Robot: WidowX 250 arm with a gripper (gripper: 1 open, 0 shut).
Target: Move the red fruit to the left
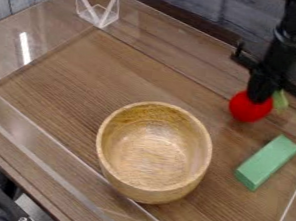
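The red fruit (pixel 251 108) is small and round, with a green leafy top showing at its right. It lies at the right side of the wooden table (pixel 101 72). My dark gripper (pixel 261 94) comes straight down from above. Its fingers are closed on the upper part of the fruit and hide its top. The fruit sits right of and behind the wooden bowl (pixel 154 152).
A light green rectangular block (pixel 267 161) lies in front of the fruit, right of the bowl. Clear plastic walls (pixel 24 43) fence the table, with a folded clear stand (pixel 96 8) at the back left.
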